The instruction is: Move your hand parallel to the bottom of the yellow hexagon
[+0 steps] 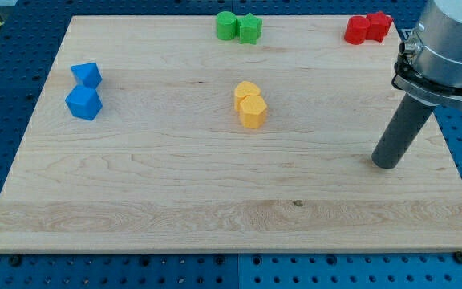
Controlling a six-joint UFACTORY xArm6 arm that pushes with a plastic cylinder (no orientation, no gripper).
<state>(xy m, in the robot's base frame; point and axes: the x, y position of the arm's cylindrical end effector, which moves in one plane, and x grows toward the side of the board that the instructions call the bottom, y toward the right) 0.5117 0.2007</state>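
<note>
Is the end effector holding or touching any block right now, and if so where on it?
Nothing is held. My tip rests on the bare board at the view's right, well apart from the yellow hexagon and every other block.

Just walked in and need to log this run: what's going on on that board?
A single arm with a dark rod is keeping my tip still over a wooden board. It touches nothing now, sitting well to the view's right of the two touching yellow blocks, slightly lower than the yellow hexagon. The blue pair, green pair and red pair lie untouched near the edges.
</note>
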